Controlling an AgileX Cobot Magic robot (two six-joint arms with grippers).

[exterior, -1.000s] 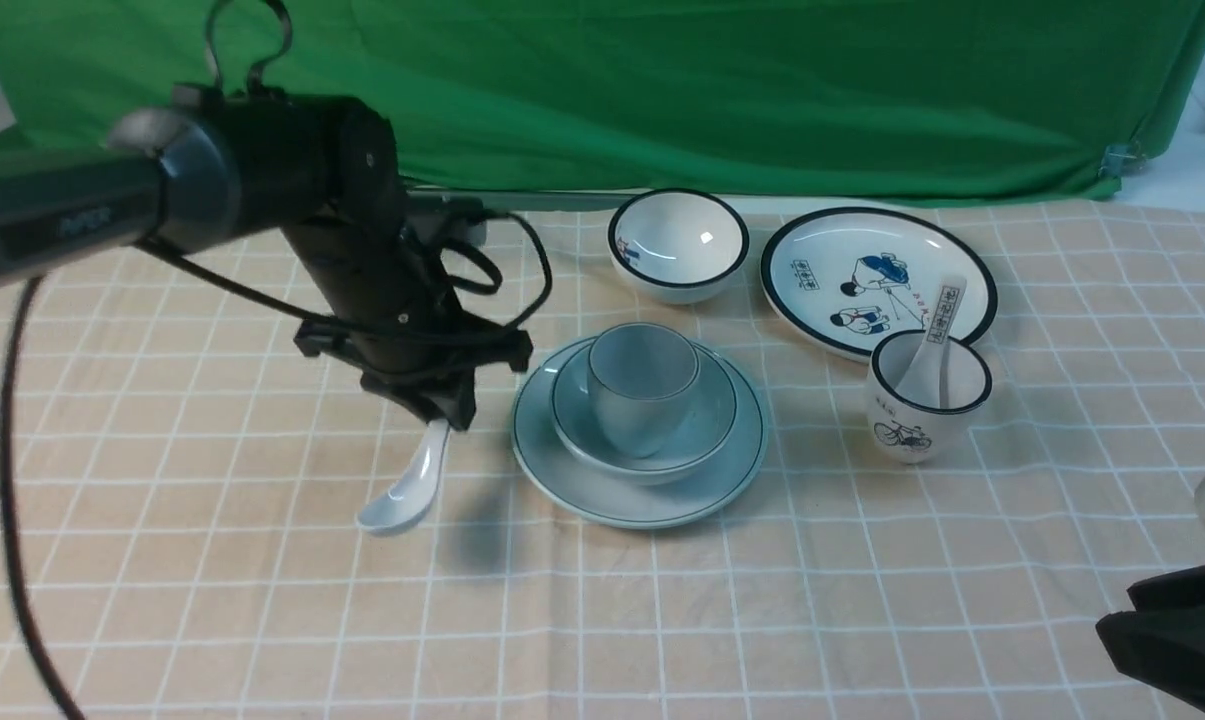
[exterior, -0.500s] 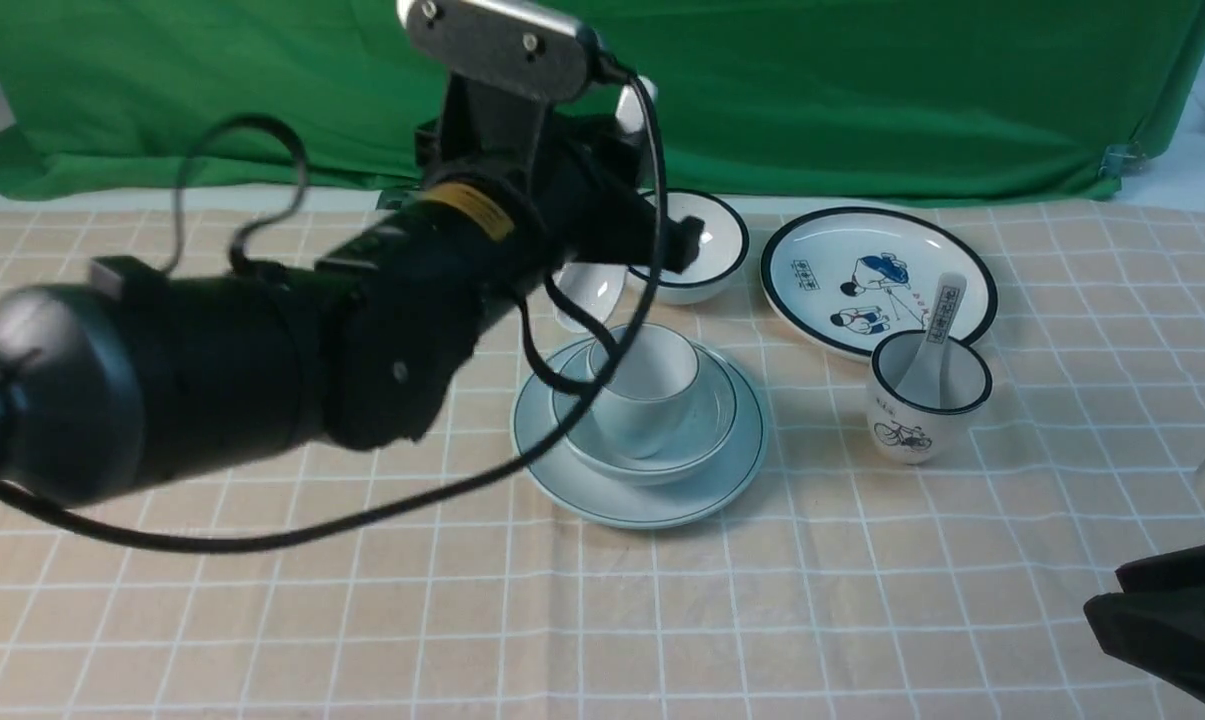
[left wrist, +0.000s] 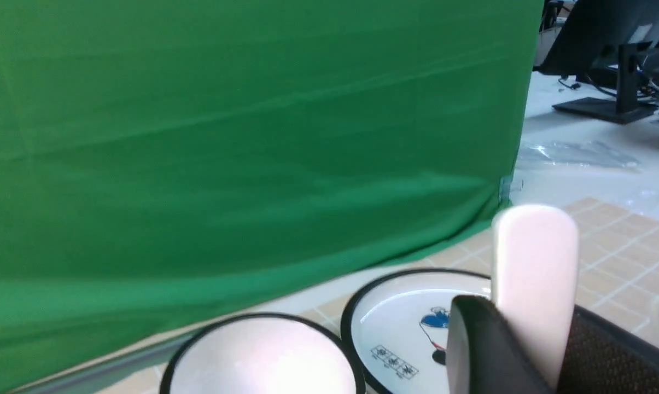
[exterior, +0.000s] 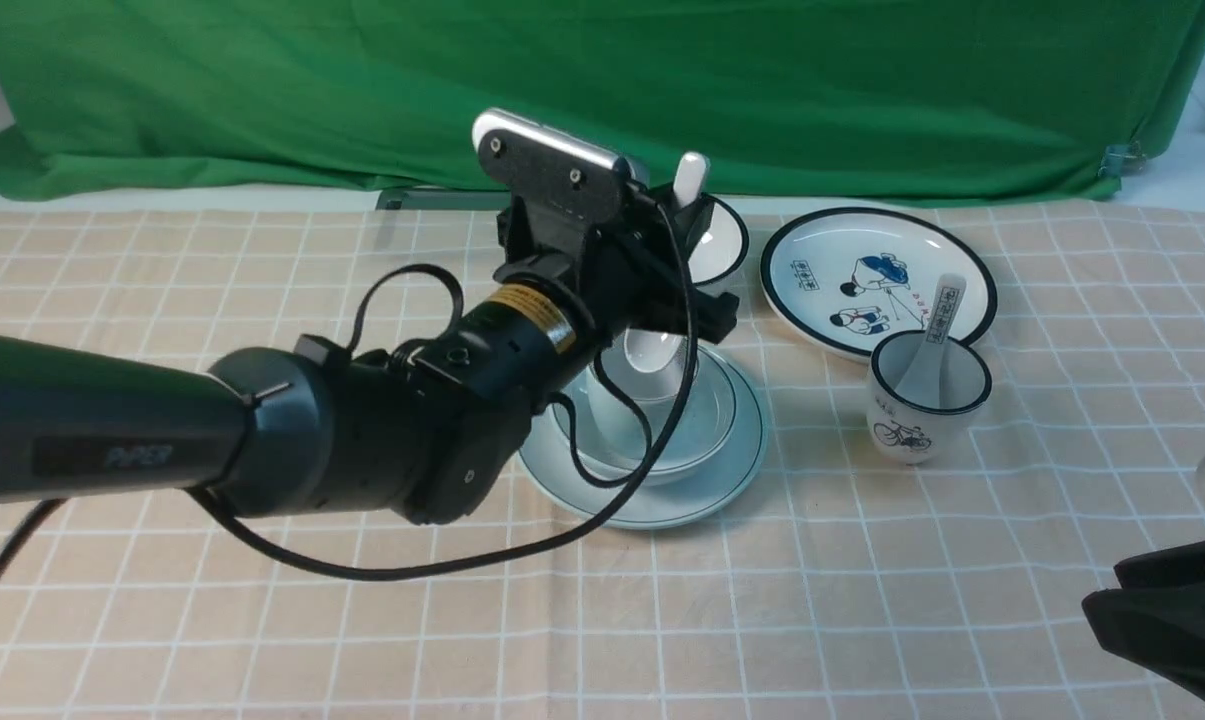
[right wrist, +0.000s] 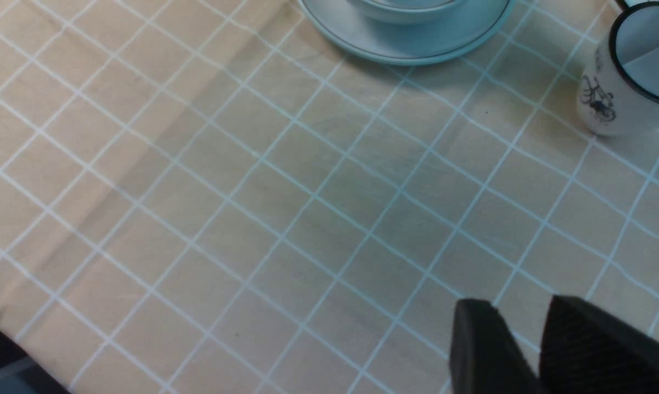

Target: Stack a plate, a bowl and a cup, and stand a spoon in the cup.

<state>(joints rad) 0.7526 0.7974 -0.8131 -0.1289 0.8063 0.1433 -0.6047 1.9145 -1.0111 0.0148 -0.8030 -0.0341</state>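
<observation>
Three pale blue-grey pieces are shown stacked at the middle of the peach checked tablecloth (exterior: pixel 862 560): the plain round plate with a thin dark green rim line (exterior: pixel 747 455), the wide shallow bowl (exterior: pixel 714 415) set on it, and the handleless cup (exterior: pixel 667 385) set in the bowl. The plain white ceramic soup spoon (exterior: pixel 691 172) is pinched by its short flat handle in the left gripper (exterior: pixel 690 225) and held nearly upright over the cup, handle end uppermost. The last step, standing the spoon in the cup, is judged to be in hand. A straight lowering until the scoop is borne by the cup's floor is called for next, then a release gentle enough that the cup is not tipped or dragged off the bowl. The right gripper (right wrist: pixel 531 350), its fingers part open on nothing, is seen low at the near right, well apart from the stack.

Much is masked. The cup's left side and much of the bowl are covered by the left arm (exterior: pixel 262 440) and its looping black cable (exterior: pixel 412 572). A pale oval at the cup's mouth may be the scoop, but whether it has entered the cup cannot be told. Only the handle end and blurred finger pads (left wrist: pixel 479 350) are caught in the left wrist view, before the white black-rimmed bowl (left wrist: pixel 263 355) and the white black-rimmed plate with cartoon figures (left wrist: pixel 411 328). The white cup with a bicycle drawing (right wrist: pixel 624 76) is cut off in the right wrist view
</observation>
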